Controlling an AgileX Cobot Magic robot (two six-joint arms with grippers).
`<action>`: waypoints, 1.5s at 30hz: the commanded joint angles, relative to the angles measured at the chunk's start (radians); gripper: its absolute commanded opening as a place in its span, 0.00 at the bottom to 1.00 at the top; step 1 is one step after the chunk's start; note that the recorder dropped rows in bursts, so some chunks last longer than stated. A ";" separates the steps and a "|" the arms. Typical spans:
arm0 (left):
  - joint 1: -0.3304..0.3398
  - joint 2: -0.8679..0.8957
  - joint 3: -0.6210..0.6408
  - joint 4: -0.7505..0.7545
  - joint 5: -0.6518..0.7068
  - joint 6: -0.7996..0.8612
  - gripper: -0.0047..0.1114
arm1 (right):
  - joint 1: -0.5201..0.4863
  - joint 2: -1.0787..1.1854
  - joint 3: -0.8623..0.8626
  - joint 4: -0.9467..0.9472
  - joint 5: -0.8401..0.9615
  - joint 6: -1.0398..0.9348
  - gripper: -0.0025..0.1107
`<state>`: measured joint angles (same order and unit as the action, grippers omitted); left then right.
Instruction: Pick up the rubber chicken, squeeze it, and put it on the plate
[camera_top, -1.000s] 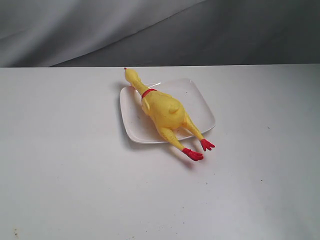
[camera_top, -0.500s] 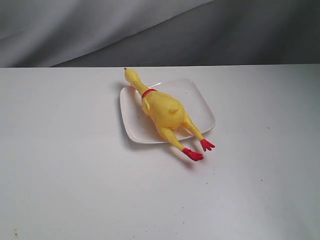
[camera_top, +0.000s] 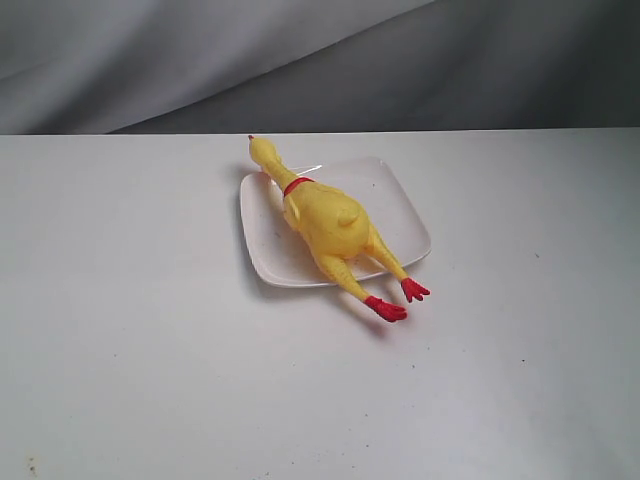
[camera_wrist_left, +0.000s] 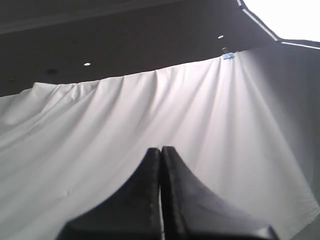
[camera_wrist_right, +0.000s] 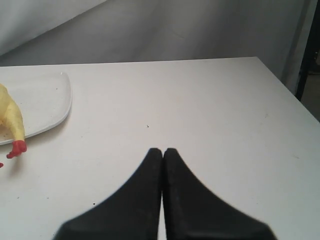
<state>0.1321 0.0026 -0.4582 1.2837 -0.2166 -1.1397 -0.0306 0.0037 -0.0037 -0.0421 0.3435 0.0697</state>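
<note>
Left gripper (camera_wrist_left: 160, 149), left wrist view: jaws together, empty, facing pale draped cloth (camera_wrist_left: 150, 105). Right wrist view: right gripper (camera_wrist_right: 163, 150) together, empty, above white tabletop (camera_wrist_right: 210, 110). Exterior view: long yellow rubber chicken (camera_top: 325, 222) lies across glossy white square plate (camera_top: 396, 205), red feet (camera_top: 387, 310) overhanging. Risk, in my judgement: any nudge to the overhang could tip it off.

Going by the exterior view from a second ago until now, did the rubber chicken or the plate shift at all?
Nothing visibly changed. The rubber chicken lies across the plate exactly as before, with its head past the far rim and its red feet past the near rim. No arm has come into the exterior view.
</note>
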 joint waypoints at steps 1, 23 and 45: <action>0.003 -0.003 0.011 -0.008 -0.060 -0.014 0.04 | -0.008 -0.004 0.004 0.005 -0.002 -0.005 0.02; 0.003 -0.003 0.401 -1.264 0.155 1.095 0.04 | -0.008 -0.004 0.004 0.005 -0.002 -0.005 0.02; 0.003 -0.003 0.458 -1.267 0.500 1.094 0.04 | -0.008 -0.004 0.004 0.005 -0.002 -0.005 0.02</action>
<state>0.1321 0.0035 -0.0046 0.0249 0.2815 -0.0453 -0.0306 0.0037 -0.0037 -0.0421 0.3435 0.0697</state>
